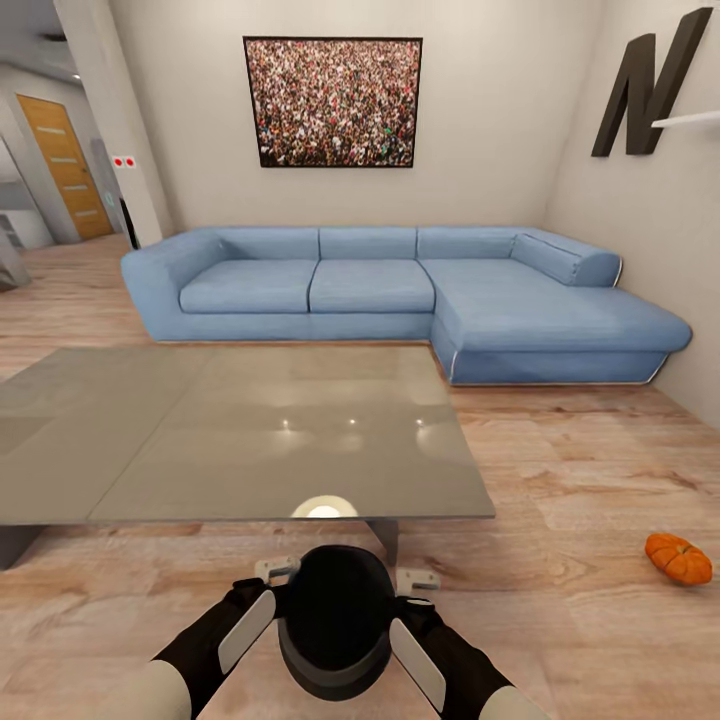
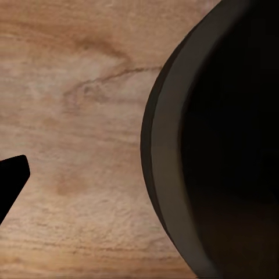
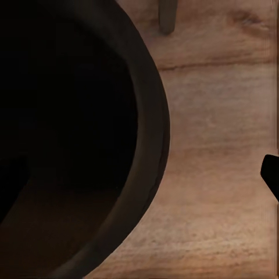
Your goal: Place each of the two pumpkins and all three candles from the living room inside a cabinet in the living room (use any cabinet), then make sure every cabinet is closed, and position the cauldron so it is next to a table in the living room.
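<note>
Head view, arms: both forearms reached forward and inward at the bottom of the frame, the left gripper (image 1: 272, 585) against the left side of the cauldron (image 1: 335, 620) and the right gripper (image 1: 412, 592) against its right side.
Head view, cauldron: black, squat, wide-mouthed, held between the two grippers over the wood floor (image 1: 560, 480), just in front of the near edge of the table (image 1: 230, 430).
Head view, table: low, glossy grey top with light spots reflected on it; a slab leg showed under the near edge.
Head view, pumpkin (image 1: 679, 558): small, orange, ribbed, lying on the floor to the right, well apart from the cauldron and the table.
Head view, room: blue corner sofa (image 1: 400, 295) beyond the table, a framed picture (image 1: 333, 101) on the wall above it.
Left wrist view: the cauldron's rim (image 2: 160, 145) curved past close up, its dark inside beside it; one dark fingertip (image 2: 11, 180) showed over the floor.
Right wrist view: the cauldron's rim (image 3: 152, 133) and black hollow close up; one dark fingertip (image 3: 271, 174) at the edge.
Jaws: whether either pair clamped the rim or stood apart, I cannot tell.
</note>
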